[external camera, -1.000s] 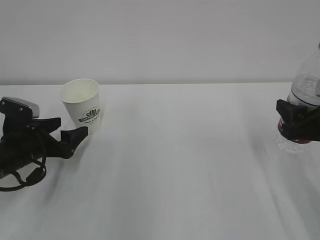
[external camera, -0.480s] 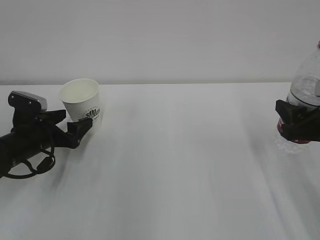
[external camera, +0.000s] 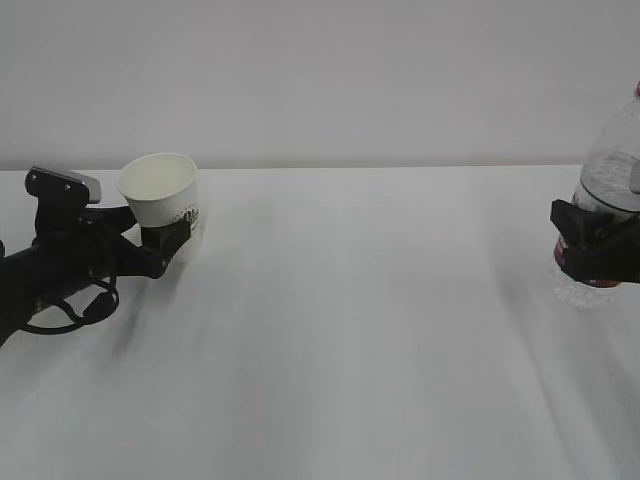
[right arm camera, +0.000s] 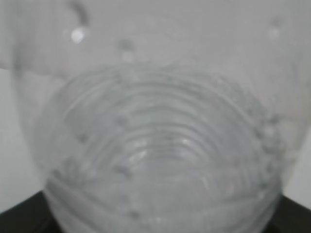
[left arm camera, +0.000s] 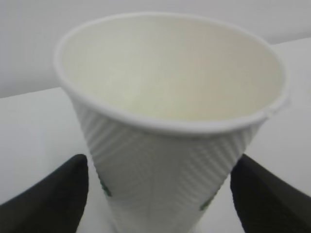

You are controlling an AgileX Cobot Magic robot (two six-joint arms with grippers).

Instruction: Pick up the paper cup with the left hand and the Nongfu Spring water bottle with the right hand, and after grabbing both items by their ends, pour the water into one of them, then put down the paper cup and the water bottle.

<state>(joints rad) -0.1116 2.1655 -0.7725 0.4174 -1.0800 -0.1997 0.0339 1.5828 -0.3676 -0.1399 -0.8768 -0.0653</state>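
L hand [external camera: 160, 238] has slid in since a sec ago, jaws wide open either side of paper cup [external camera: 160, 195] at table's left. R hand [external camera: 590, 245] grips bottle [external camera: 605, 215] far right. Risk: closing off-centre could tip or crush the thin cup.

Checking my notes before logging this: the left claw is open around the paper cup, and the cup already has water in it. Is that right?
Not quite. The left claw is open, one finger on each side of the paper cup, but the cup is empty: the left wrist view looks straight into it and shows only dry white paper, no water.
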